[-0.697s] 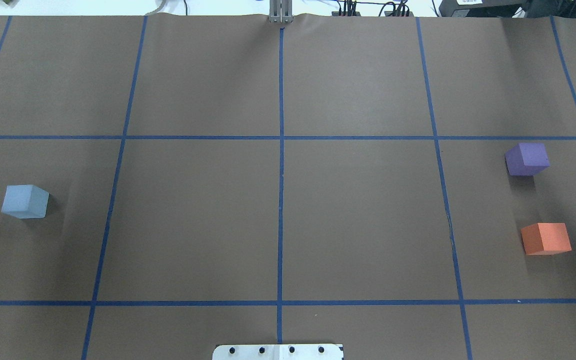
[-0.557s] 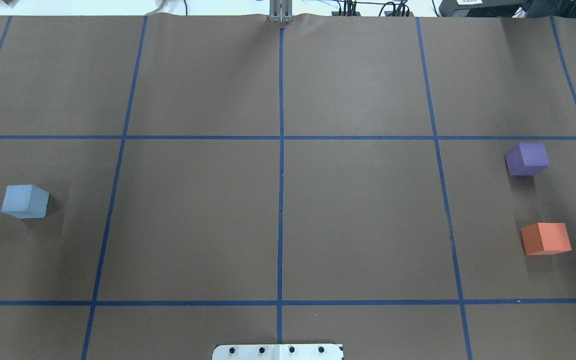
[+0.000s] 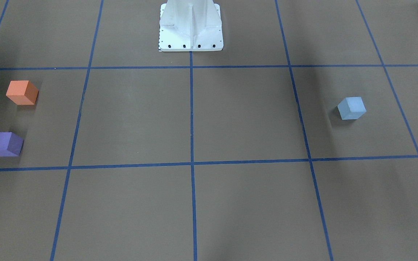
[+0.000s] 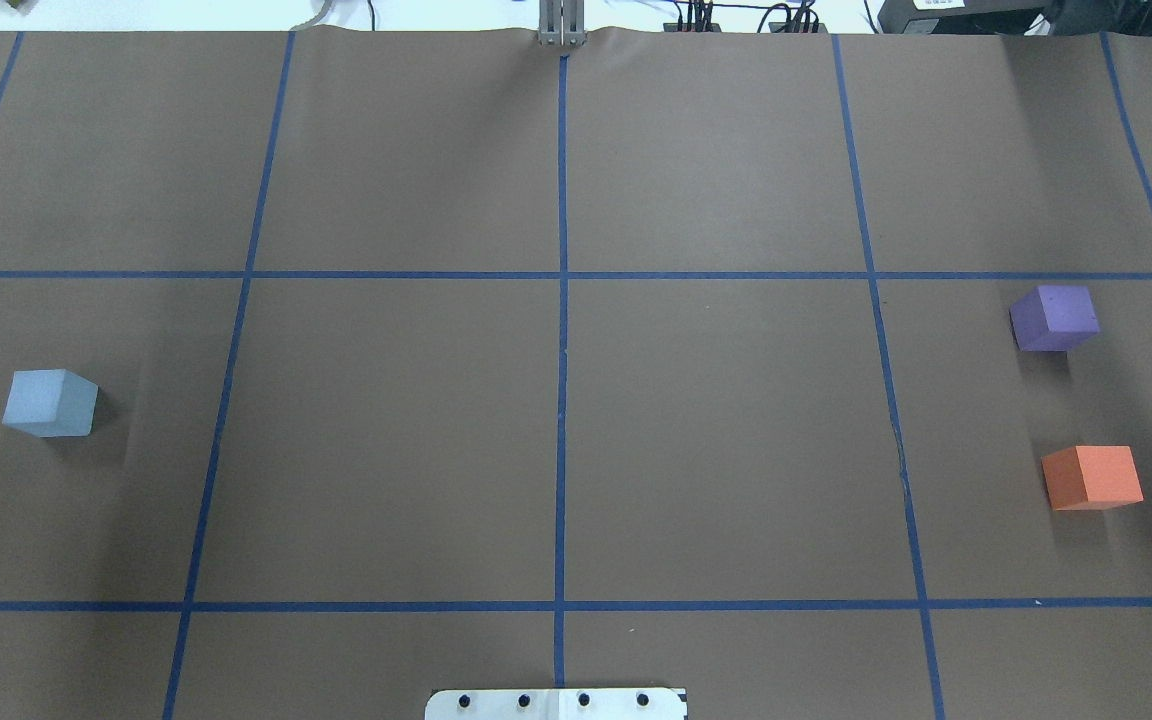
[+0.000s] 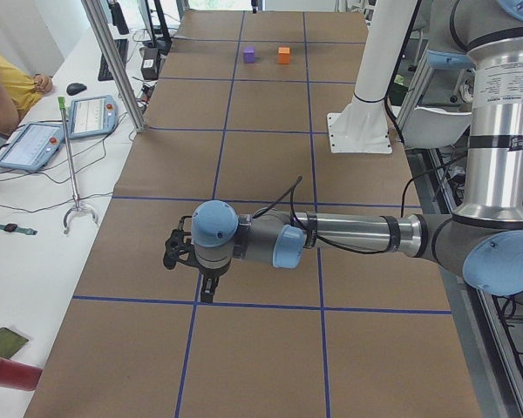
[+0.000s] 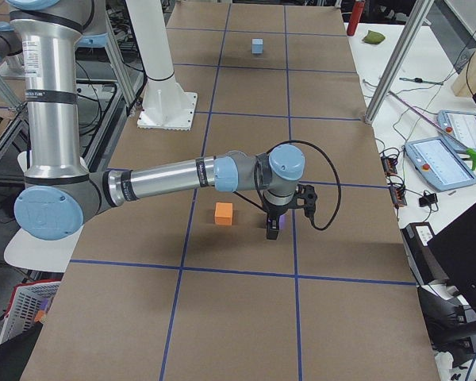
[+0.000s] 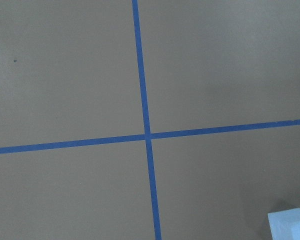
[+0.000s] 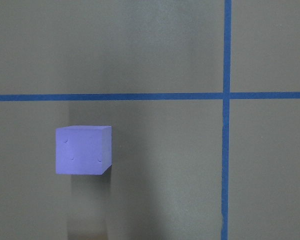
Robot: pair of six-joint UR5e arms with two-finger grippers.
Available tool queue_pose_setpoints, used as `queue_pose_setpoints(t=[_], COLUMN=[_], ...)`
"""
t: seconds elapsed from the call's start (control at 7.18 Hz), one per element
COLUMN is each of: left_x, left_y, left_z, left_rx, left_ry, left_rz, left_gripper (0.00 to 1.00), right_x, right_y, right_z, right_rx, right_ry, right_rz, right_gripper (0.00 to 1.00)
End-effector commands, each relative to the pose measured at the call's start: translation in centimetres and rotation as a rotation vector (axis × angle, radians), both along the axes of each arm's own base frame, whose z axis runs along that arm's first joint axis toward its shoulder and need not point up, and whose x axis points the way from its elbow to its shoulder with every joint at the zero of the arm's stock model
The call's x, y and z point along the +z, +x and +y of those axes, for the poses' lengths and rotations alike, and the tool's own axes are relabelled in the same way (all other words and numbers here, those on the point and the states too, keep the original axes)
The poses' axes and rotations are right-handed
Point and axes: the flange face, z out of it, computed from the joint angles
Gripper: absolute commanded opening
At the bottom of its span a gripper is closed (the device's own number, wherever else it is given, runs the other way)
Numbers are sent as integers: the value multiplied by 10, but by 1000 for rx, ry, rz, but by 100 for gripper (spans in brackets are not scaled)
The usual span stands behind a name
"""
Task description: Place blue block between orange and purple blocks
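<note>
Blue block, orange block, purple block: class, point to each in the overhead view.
blue block (image 4: 39,402): overhead view, larger left face.
orange block (image 4: 1101,473): overhead view, top face.
purple block (image 4: 1064,311): overhead view, top face.

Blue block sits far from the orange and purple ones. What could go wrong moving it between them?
The blue block lies at the opposite end from the orange block and purple block; one arm may not reach, and a hand-over could drop it.
The gap between those two looks barely wider than a block, so placing could nudge either.
The right tool hangs over the purple block, possibly in the way.
</note>
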Motion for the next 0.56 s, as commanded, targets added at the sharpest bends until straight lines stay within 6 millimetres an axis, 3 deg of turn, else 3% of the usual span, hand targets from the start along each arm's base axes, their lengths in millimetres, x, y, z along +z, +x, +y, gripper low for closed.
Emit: queue_pose_setpoints(t=[0.0,0.14,0.28,0.42], left_x=[-18,-41,-57,-67], left_y=[55,102,136,184], left_z=[-8,-12,-15,-14], left_rx=[7,14,15,45], left_ry=[-83,-149,-168,-200], left_rz=[26,39,6,-15], left_gripper=[100,99,99,99], right_x=[-4,-3,-5,-6], right_y=[0,-1,-1,-1], right_z=[1,3,3,4], right_rx=[0,-4,-3,-4], right_ry=[8,7,8,10], right_rz=[-8,-15,-16,-17], right_gripper=[100,100,100,100])
